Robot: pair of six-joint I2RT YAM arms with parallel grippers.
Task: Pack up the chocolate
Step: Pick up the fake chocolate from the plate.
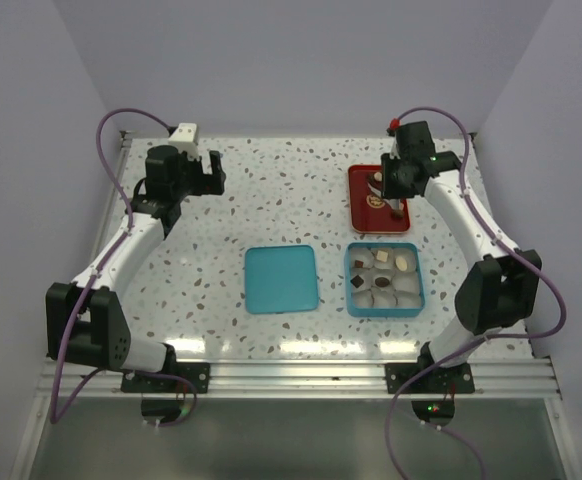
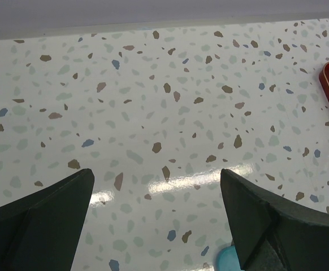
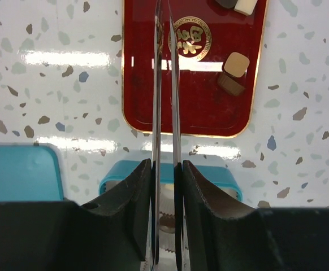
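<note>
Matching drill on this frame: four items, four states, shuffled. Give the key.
1 box
2 lid
3 left gripper
4 right gripper

A open, above bare table
B holds paper cups
C lying flat, nothing in it
D shut on tweezers

Pairs: 1-B, 2-C, 3-A, 4-D

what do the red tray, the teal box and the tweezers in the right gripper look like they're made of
Red tray: probably glossy lacquered plastic; it mirrors the lights. Teal box: matte moulded plastic, judging by even colour and rounded corners. Tweezers in the right gripper: thin polished metal, by their bright mirror-like strips.
</note>
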